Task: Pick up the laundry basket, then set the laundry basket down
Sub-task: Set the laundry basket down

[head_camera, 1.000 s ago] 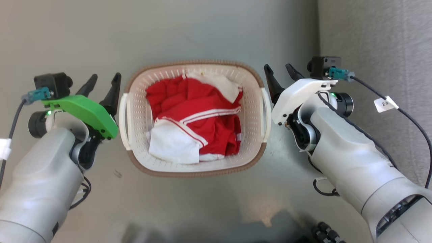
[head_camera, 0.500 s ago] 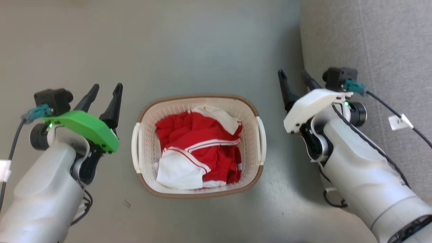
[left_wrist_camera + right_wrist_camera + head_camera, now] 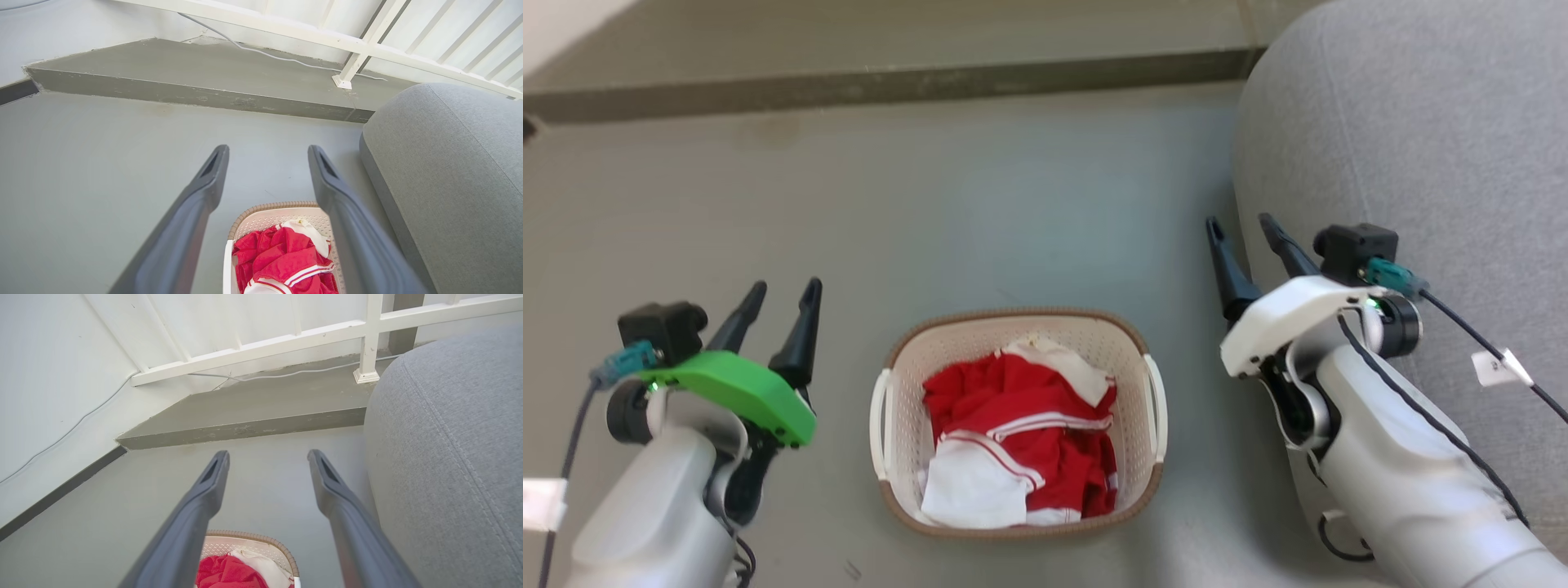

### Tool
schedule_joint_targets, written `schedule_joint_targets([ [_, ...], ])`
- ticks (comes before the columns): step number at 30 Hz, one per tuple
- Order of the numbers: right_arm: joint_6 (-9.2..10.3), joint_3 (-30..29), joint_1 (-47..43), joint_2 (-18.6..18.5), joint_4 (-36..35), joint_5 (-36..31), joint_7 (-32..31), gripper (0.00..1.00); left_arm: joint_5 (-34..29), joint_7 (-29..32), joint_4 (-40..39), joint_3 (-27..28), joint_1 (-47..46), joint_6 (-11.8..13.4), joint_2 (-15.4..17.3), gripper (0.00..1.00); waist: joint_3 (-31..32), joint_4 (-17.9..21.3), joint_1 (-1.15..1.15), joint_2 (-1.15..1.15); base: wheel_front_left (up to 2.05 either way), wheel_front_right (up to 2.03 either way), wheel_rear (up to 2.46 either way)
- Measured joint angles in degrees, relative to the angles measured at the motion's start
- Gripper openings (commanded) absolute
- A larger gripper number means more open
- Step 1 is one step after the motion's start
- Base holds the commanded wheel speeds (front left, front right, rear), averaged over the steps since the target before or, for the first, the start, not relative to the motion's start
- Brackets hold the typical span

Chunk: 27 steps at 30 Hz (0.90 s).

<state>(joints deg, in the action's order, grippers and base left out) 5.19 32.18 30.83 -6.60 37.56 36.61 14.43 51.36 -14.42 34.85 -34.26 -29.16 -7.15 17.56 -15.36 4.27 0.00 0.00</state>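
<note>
The laundry basket [image 3: 897,457] stands on the grey floor at the lower middle of the head view, cream perforated plastic with a brown rim and white side handles, holding red and white clothes [image 3: 1021,433]. My left gripper [image 3: 784,292] is open, raised to the basket's left and clear of it. My right gripper [image 3: 1241,229] is open too, up and to the right of the basket, beside a grey sofa. The basket's far rim [image 3: 269,206] peeks between the left fingers, and its rim [image 3: 249,535] shows low between the right fingers.
A grey upholstered sofa [image 3: 1413,147] fills the right side, close to my right arm. A raised concrete step [image 3: 890,82] crosses the floor ahead, with a white railing [image 3: 367,45] and a thin cable behind it. A white wall [image 3: 49,384] runs along the left.
The head camera has risen and tilted forward, so the basket looks smaller and lower and the step has come into sight. Both grippers stay open and now stand farther from the basket's handles.
</note>
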Motion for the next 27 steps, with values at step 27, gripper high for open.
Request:
schedule_joint_targets([
  [27,1.14,-11.07,-16.66,-2.43,-19.01,-12.94,0.00,1.00,-13.41,0.00,-14.23,14.50,15.35,1.20,-2.53,1.00,12.65,-0.29,0.00,0.00,0.00,0.00,0.00],
])
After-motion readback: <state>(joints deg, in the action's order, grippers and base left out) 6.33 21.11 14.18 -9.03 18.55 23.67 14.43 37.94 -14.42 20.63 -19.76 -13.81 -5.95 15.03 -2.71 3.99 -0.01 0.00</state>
